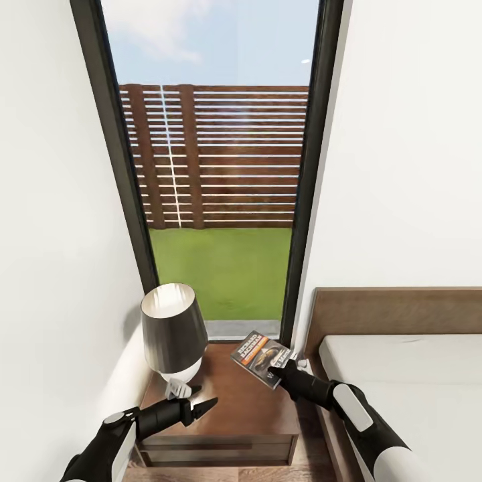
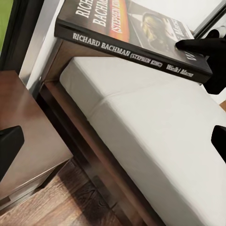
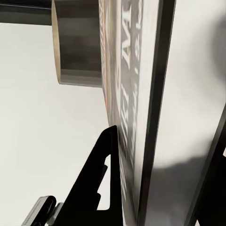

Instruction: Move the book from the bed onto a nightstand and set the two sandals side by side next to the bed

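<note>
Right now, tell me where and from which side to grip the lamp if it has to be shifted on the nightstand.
Probably the lamp is best gripped at its pale base below the shade, from the front, by the left gripper already nearest. The dark shade flares too wide for the jaws; the base is narrower. The right gripper is holding the book over the nightstand.

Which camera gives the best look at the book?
The left wrist view: the book shows its spine lettering and cover, pinched by the right hand. The head view shows it small, above the nightstand. The right wrist view shows it edge-on, blurred.
</note>
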`<state>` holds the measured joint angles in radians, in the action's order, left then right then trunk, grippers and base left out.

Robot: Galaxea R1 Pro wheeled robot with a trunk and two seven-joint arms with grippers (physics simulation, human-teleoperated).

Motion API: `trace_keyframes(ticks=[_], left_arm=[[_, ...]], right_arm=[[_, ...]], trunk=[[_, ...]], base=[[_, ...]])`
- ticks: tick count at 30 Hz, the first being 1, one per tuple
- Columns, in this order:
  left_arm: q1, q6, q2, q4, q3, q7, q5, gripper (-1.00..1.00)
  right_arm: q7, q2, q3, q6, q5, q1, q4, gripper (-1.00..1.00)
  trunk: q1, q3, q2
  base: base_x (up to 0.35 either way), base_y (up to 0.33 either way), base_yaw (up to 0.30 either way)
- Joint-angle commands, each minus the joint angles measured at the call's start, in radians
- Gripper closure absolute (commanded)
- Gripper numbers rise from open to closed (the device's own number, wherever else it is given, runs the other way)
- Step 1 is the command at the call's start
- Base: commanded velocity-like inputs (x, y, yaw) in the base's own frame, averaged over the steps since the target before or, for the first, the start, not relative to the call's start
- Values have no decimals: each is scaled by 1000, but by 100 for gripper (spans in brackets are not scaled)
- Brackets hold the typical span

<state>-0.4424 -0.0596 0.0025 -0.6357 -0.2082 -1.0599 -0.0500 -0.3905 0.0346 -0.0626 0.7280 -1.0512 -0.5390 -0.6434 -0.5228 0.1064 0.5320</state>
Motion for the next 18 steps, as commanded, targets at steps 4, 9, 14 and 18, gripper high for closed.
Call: trace_keyframes(ticks=[4, 9, 14, 18], left_arm=[[-1, -6, -1, -1, -5, -6, -5, -100], [-1, -6, -1, -1, -5, -6, -5, -100], [-1, -6, -1, -1, -5, -6, -5, -100], [-1, -7, -1, -1, -5, -6, -5, -100]], right_arm=[[-4, 1, -3, 1, 0, -1, 0, 100], [-4, 2, -3, 1, 0, -1, 0, 100], [-4, 2, -5, 1, 0, -1, 0, 100], [-4, 2, -5, 0, 0, -1, 0, 100]], trunk=[[0, 2, 2], [-4, 5, 9], [-23, 21, 44], [-39, 33, 72]], base=[[0, 0, 0], [0, 0, 0], [0, 0, 0], [0, 0, 0]])
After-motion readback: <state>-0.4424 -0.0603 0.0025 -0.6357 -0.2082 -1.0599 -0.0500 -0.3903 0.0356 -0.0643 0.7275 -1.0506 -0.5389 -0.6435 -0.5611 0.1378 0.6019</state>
